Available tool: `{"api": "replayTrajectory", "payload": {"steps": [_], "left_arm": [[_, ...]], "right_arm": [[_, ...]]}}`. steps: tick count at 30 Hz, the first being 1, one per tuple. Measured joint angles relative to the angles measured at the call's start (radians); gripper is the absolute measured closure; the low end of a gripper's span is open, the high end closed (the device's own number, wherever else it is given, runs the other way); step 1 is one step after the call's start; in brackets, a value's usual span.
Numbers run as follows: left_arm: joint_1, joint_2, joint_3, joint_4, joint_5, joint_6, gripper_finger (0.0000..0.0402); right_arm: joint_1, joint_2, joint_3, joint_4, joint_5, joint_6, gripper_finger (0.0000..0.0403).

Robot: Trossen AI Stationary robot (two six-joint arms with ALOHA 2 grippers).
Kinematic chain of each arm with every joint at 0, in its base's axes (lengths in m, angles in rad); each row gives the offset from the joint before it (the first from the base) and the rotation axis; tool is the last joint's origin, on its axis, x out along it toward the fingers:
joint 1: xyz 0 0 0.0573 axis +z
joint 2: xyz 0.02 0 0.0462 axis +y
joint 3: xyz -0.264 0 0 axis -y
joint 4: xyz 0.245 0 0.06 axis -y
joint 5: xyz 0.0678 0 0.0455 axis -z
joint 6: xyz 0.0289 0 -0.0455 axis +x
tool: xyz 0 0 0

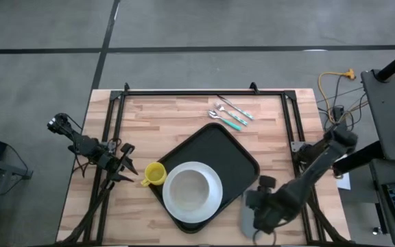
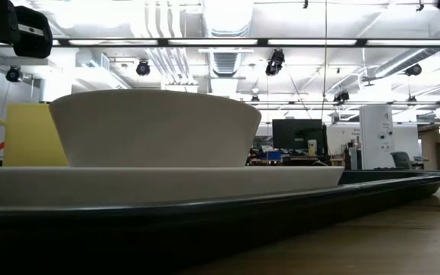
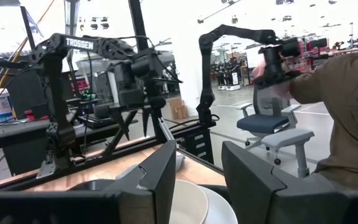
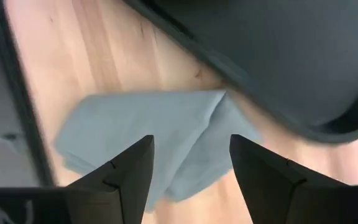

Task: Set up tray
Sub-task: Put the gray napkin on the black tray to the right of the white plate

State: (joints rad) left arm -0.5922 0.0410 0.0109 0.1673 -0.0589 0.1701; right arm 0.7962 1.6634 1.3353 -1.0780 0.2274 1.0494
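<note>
The black tray [image 1: 233, 152] lies slantwise at mid-table; it also shows in the low view [image 2: 296, 205]. A white plate [image 1: 211, 197] with a white bowl [image 1: 189, 186] rests on the tray's near part. A yellow cup [image 1: 154, 174] stands on the tray's left corner. My left gripper [image 1: 127, 167] is open and empty, just left of the cup, and the bowl [image 3: 191, 202] shows past its fingers. My right gripper [image 1: 260, 209] is open above a folded grey-blue napkin [image 4: 160, 140], which lies flat on the table by the tray's near right corner [image 4: 328, 124].
A fork, a spoon and a knife with teal handles [image 1: 229, 114] lie on the table beyond the tray. A black frame [image 1: 184, 91] runs along the table's far and side edges. A person [image 3: 347, 118] stands beyond the table in the left wrist view.
</note>
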Motion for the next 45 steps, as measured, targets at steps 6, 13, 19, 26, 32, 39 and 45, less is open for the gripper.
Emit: {"api": "replayTrajectory", "payload": {"steps": [6,13,19,26,32,39,45], "left_arm": [[0.0,0.0,0.0,0.0,0.0,0.0,0.0285],[0.0,0.0,0.0,0.0,0.0,0.0,0.0285],[0.0,0.0,0.0,0.0,0.0,0.0,0.0285],[0.0,0.0,0.0,-0.001,0.0,0.0,0.0285],[0.0,0.0,0.0,-0.008,0.0,0.0,0.0285],[0.0,0.003,0.0,-0.016,0.0,0.0,0.0285],[0.0,0.005,0.0,-0.022,0.0,0.0,0.0285]], "right_arm": [[0.107,-0.125,-0.197,0.155,0.002,0.221,0.0199],[0.155,-0.168,-0.311,0.308,0.001,0.38,0.0199],[0.156,-0.127,-0.339,0.464,-0.007,0.351,0.0199],[0.156,-0.06,-0.331,0.455,-0.054,0.357,0.0199],[0.155,-0.021,-0.332,0.441,-0.071,0.37,0.0199],[0.159,-0.005,-0.334,0.373,-0.08,0.436,0.0199],[0.162,-0.005,-0.335,0.364,-0.08,0.469,0.0199]]}}
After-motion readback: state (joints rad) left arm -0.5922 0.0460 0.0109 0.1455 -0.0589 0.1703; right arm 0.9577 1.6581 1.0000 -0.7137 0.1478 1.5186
